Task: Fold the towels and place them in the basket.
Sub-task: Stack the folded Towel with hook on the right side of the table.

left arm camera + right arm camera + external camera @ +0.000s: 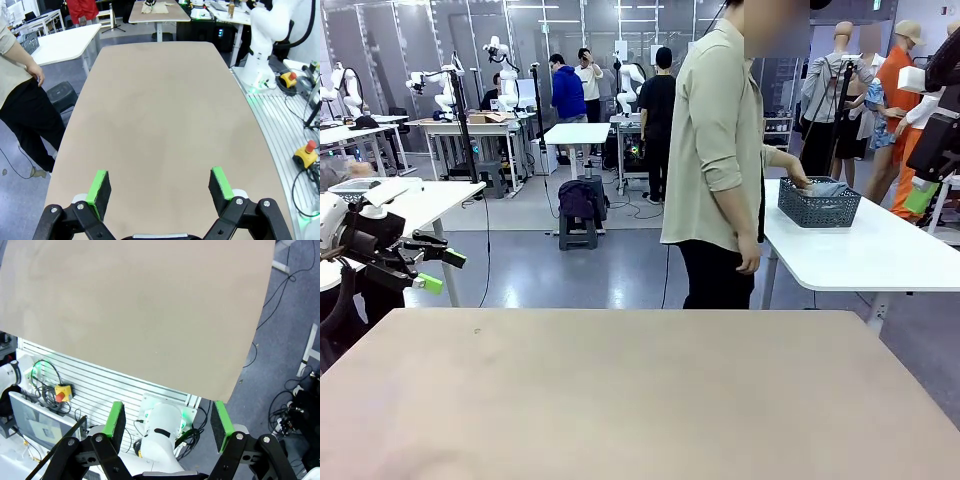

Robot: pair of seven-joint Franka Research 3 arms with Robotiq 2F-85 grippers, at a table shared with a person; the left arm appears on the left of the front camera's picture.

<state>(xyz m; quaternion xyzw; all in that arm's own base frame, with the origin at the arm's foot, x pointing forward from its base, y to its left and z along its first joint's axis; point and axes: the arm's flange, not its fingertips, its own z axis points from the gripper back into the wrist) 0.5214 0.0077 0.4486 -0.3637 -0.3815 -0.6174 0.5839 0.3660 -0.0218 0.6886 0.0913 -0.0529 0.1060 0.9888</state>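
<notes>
The dark wire basket (818,205) stands on a white side table (880,250) beyond the far right corner of my table. A pale grey-blue towel (826,188) lies in it, and the person's hand (799,182) reaches into the basket beside the cloth. In the left wrist view the basket (30,42) shows small at the top left. My left gripper (442,271) hovers open and empty off the table's left edge; its fingers (98,187) stand wide over the bare beige table (160,110). High above the table's near edge, my right gripper (167,425) is open and empty too.
The person (720,150) stands between my table's far edge and the white side table, turned towards the basket. My right arm (938,140) hangs at the upper right. An arm's white base (265,45) and emergency-stop buttons (306,152) sit along the table's robot side.
</notes>
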